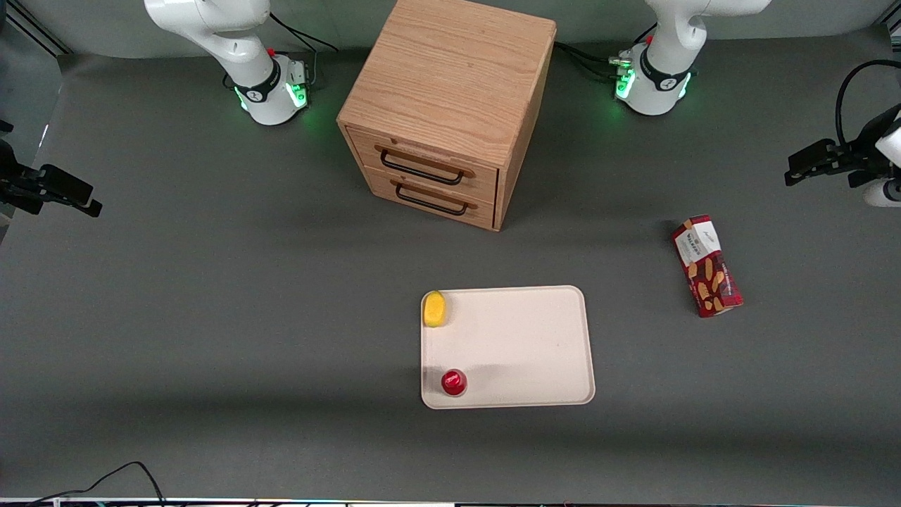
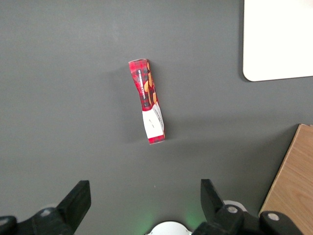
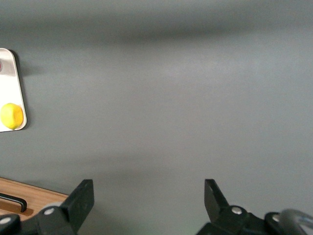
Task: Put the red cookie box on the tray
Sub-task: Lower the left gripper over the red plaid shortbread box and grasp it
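The red cookie box point(image 1: 706, 266) point(image 2: 148, 102) is lying flat on the grey tabletop point(image 1: 211, 317), toward the working arm's end and well apart from the tray point(image 1: 521, 345) point(image 2: 276, 39). On the tray, a yellow fruit point(image 1: 435, 308) and a small round red object point(image 1: 454, 382) are sitting along the edge nearest the parked arm. The wooden drawer cabinet point(image 1: 450, 105) is standing farther from the front camera than the tray. The end effector point(image 1: 799, 169) point(image 2: 145, 203) is hovering above the tabletop near the box, its fingers spread wide and gripping nothing.
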{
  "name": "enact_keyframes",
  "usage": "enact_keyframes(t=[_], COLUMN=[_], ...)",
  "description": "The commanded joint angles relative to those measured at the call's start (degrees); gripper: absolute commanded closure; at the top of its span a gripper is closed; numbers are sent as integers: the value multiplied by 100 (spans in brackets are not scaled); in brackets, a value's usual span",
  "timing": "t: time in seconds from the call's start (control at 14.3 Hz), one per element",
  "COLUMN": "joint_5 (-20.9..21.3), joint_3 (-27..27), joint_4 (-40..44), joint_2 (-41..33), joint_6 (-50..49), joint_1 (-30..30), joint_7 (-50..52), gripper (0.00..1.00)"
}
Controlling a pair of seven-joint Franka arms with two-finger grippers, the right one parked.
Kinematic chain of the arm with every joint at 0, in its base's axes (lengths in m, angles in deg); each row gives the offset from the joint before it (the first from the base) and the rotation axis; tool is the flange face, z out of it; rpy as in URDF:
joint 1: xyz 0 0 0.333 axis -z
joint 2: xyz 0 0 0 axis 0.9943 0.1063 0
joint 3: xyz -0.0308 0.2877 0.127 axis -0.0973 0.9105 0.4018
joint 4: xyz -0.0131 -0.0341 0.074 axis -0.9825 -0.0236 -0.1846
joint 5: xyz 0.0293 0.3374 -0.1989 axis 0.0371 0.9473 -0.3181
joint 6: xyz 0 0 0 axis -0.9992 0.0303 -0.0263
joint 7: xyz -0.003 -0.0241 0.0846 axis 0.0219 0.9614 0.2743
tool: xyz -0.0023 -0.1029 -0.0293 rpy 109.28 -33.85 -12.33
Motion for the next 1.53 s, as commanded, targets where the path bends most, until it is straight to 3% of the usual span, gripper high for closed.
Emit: enact_keyframes(t=[0.0,0.35,0.56,0.98,1.05,1.26,1.47], joint_5=[6,6,24,-125,-334,-783,-881], joint_3=[-15,-24,-15,187,187,187,170], joint_4=[276,453,-449,-2788,-2947,-2958,-3212], joint_2=[120,330,366,804,1154,1771,2018], joint_6=[-253,-552,-19,3440,4108,4772,5510], joint_1=[7,33,25,-46,-46,-37,-11], joint_7=[-92,-137,-33,294,285,232,215], gripper=[0,0,0,0,0,0,2])
